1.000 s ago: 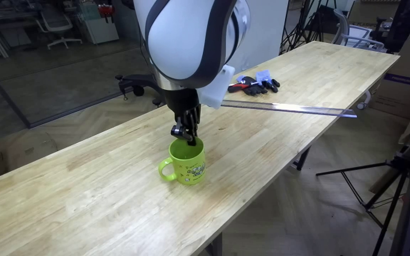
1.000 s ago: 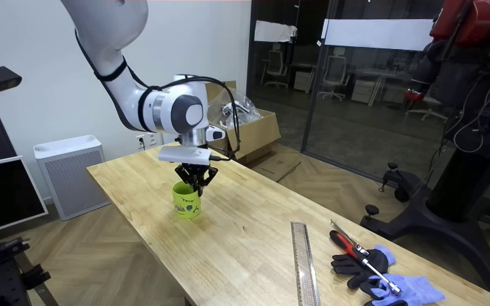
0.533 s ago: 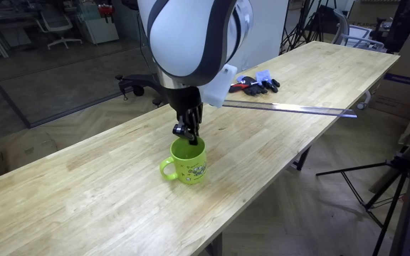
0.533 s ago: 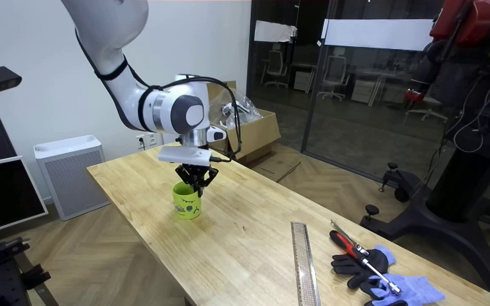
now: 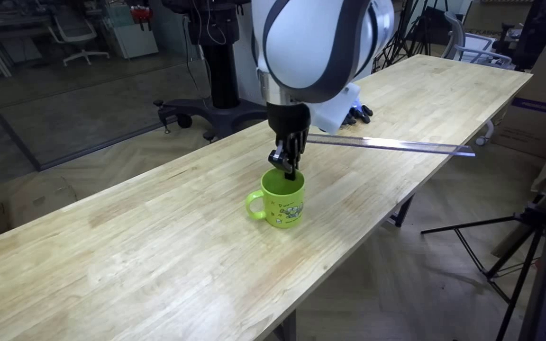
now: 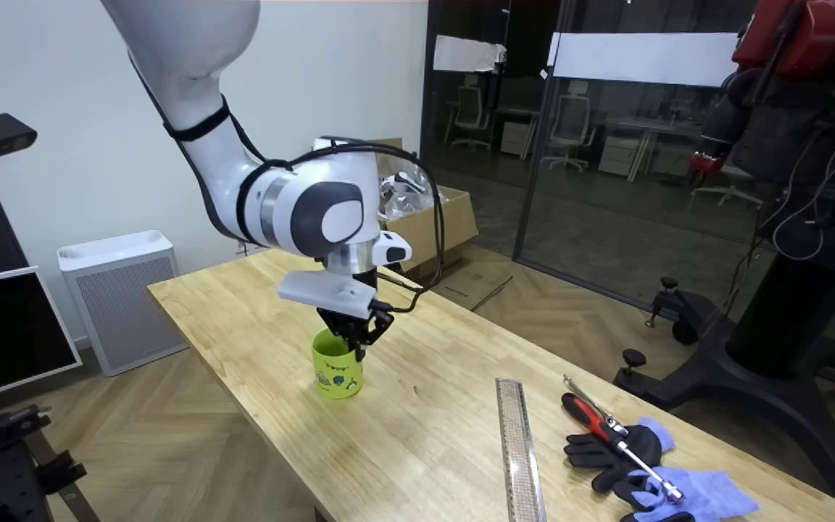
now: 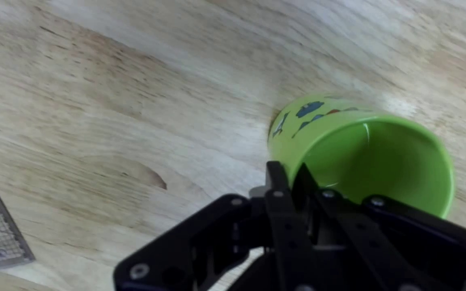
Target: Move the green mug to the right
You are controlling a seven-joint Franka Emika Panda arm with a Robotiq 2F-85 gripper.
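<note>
- The green mug (image 5: 285,203) is upright or nearly so at the top of the desk (image 5: 150,265); whether its base touches the wood cannot be told for certain.
- The end effector (image 7: 291,176) is drawn together on the mug's wall, its fingers (image 7: 276,178) parted only by that wall, one inside the mug and one outside.
- In the wrist view the grip sits just short of nine o'clock on the mug's rim.
- In an exterior view the looped handle (image 5: 249,206) points to about nine o'clock.
- A gridded ruler (image 5: 386,143) lies at about two o'clock from the mug, well apart, one end jutting past the desk's edge.
- In an exterior view the arm (image 6: 211,156) comes down from about eleven o'clock of the mug, with a white casing (image 6: 327,291) on its wrist at about twelve.
- Between three and four o'clock, well apart from the mug, lie black and blue gloves (image 6: 707,494) with a red-handled tool (image 6: 595,423) across them.
- A cardboard box (image 6: 454,225) stands past the desk at about one o'clock.
</note>
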